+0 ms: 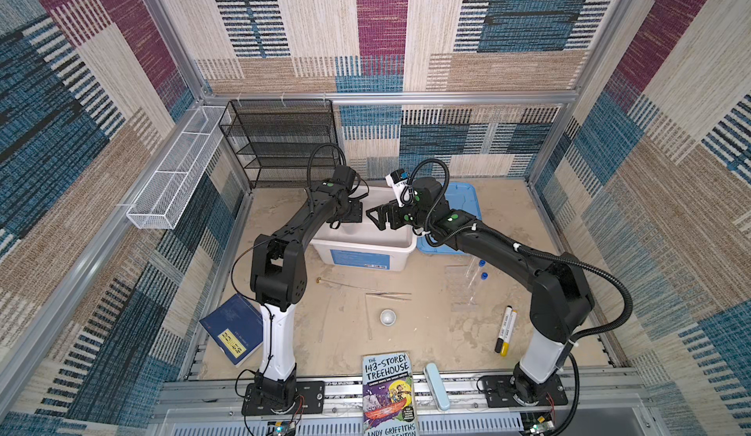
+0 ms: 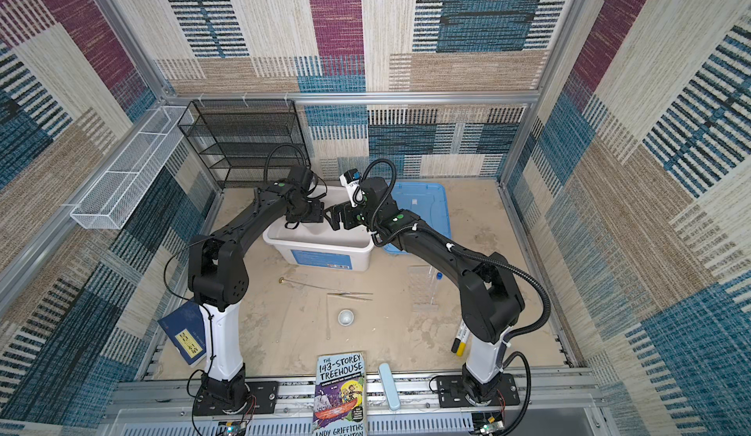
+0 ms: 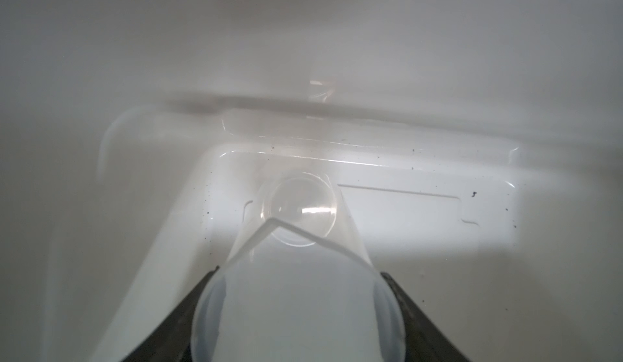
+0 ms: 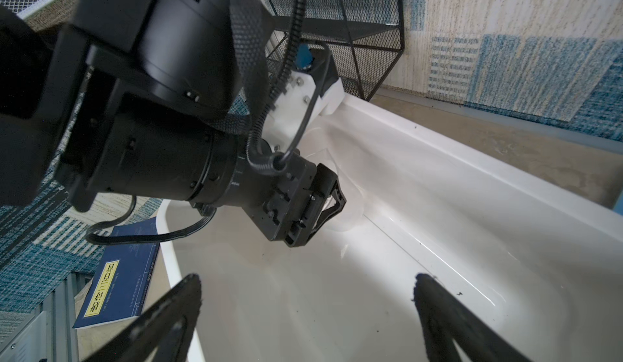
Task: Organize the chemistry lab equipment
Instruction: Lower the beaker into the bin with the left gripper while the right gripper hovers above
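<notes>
Left claw point(image 3: 300, 271): clamped on clear round flask point(image 3: 303, 313), low in white bin point(image 3: 421, 208);
Risk: if we release early, glass could crack

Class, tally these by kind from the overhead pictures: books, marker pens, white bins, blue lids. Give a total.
Books: 2, navy book, Treehouse book
Marker pens: 2, black marker, yellow marker
White bin: 1
Blue lid: 1
Total: 6

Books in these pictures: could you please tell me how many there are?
2. A dark blue book lies at the left, beside the left arm's base; the Treehouse paperback lies front and centre over the rail. No others show.
</notes>
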`<action>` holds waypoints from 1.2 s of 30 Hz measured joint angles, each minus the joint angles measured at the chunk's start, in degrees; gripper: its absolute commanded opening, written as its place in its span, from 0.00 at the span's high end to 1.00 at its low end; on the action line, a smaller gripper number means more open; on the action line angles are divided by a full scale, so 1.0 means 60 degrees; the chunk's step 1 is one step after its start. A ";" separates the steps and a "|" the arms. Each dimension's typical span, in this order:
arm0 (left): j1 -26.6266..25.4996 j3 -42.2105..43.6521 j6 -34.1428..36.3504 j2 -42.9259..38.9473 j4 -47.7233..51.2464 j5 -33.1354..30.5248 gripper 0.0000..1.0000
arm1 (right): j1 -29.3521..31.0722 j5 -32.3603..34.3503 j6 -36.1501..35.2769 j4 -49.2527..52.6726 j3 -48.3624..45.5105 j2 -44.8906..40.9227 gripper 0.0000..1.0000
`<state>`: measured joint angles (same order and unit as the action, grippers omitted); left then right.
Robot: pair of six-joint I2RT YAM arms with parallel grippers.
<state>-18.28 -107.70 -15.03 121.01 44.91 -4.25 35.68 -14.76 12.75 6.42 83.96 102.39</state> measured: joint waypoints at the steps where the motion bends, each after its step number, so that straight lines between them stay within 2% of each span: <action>1: 0.0000 0.0000 0.0000 0.0055 -0.0062 0.0004 0.28 | 0.0000 0.0000 0.0000 -0.0004 -0.0004 0.0004 0.00; 14: -0.0044 -0.0055 -0.0004 0.0452 -0.0710 -0.0222 0.25 | 0.0000 0.0066 -0.0004 -0.0025 -0.0197 0.0040 0.00; 29: -0.0186 0.0933 -0.0044 -0.0488 -0.0943 -0.0219 0.28 | -0.0004 0.0069 0.0000 -0.0117 -0.0361 0.0040 0.00; 36: -0.0211 0.0925 -0.0047 -0.0321 -0.0871 -0.0219 0.27 | -0.0004 0.0066 0.0007 -0.0171 -0.0437 0.0040 0.00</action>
<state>-19.55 -102.15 -15.31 119.09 39.68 -5.56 35.66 -14.37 12.80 5.39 81.34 102.63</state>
